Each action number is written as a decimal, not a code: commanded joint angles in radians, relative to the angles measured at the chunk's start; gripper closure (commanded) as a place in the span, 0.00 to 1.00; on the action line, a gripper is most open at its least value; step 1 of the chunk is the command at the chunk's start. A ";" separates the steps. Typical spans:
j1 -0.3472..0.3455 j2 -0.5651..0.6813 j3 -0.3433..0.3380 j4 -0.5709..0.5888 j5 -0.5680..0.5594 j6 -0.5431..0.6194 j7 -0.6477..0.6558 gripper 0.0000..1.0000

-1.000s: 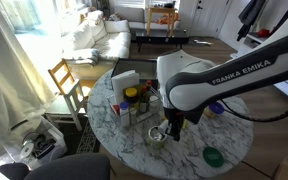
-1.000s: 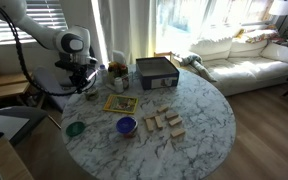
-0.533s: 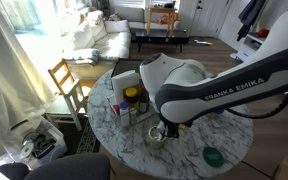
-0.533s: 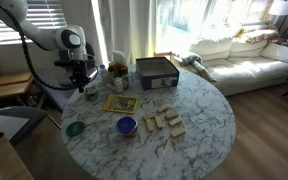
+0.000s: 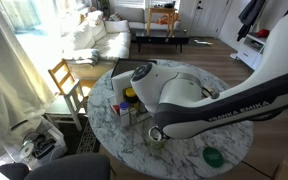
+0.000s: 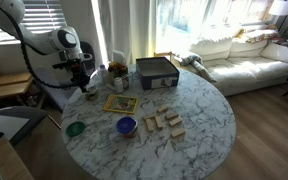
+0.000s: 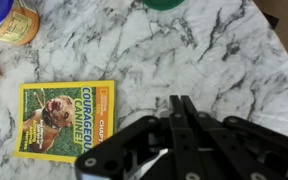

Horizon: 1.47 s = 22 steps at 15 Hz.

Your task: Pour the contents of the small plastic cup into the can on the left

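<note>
My gripper [image 7: 181,103] fills the lower half of the wrist view; its two fingers are closed on something thin, above bare marble. In an exterior view the gripper [image 6: 87,84] hangs at the table's near-left edge, just above the silver can [image 6: 91,95]. The can [image 5: 156,134] also shows as a shiny open tin, partly hidden behind my arm. I cannot make out the small plastic cup in any view.
A yellow book [image 7: 66,118] lies left of the gripper, with a blue-lidded jar [image 7: 19,22] beyond it. A green lid [image 6: 75,128], the jar [image 6: 126,126], wooden blocks [image 6: 164,122] and a dark box [image 6: 156,72] stand on the round marble table [image 6: 199,110].
My arm's upper links have swung round and now fill more of the exterior view. The gripper has stayed by the can, still shut.
</note>
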 commanded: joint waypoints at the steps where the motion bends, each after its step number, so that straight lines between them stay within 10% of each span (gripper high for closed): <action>1: 0.000 -0.005 -0.014 -0.008 -0.026 -0.002 0.034 0.99; 14: -0.327 -0.063 0.008 -0.183 0.560 0.153 -0.459 0.99; 22: -0.462 -0.017 0.027 -0.237 0.930 0.035 -0.796 0.99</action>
